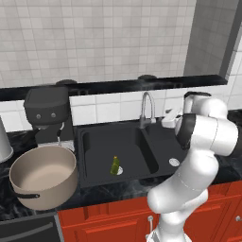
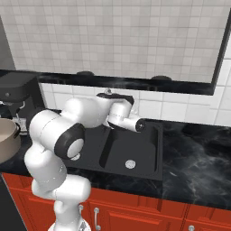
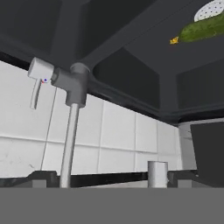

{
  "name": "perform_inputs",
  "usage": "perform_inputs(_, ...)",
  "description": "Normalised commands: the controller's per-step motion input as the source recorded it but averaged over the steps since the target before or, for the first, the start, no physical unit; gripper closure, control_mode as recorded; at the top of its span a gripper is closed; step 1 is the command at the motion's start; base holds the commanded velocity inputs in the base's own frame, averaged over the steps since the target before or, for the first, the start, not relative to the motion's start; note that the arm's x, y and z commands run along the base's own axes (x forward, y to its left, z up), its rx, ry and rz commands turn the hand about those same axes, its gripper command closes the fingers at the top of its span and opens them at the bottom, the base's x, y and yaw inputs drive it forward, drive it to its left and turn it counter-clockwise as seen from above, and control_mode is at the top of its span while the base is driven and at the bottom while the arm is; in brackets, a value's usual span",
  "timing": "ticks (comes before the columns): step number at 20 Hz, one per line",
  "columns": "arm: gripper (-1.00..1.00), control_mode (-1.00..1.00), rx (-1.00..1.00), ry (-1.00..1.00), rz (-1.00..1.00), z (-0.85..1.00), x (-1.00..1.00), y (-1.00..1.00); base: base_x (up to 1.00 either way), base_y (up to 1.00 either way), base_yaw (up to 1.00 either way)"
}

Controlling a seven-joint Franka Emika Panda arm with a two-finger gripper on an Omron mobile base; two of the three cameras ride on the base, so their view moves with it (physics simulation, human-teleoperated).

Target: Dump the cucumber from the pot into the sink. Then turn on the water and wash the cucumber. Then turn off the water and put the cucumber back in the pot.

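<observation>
The cucumber (image 1: 114,165) lies in the sink's (image 1: 94,177) left basin beside the drain; the pot (image 1: 43,176) stands empty on the bench, left. Your claw (image 1: 170,118) is spread, holding nothing, near the faucet (image 1: 147,109). Approach the faucet lever (image 3: 37,78) squarely and push gently.

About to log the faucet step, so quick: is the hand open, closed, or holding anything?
Hand: open and holding nothing, up by the faucet; the cucumber lies in the sink.
</observation>
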Motion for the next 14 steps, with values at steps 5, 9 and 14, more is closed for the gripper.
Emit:
perform_inputs(5, -1.00, -1.00, 0.01, 0.00, -0.01, -0.19, 0.24, 0.00, 0.00, 0.00, 0.00)
perform_inputs(9, -1.00, -1.00, 0.03, 0.00, 0.00, -0.13, 0.26, 0.00, 0.00, 0.00, 0.00)
perform_inputs(14, -1.00, -1.00, 0.05, 0.00, 0.00, -0.11, 0.31, 0.00, 0.00, 0.00, 0.00)
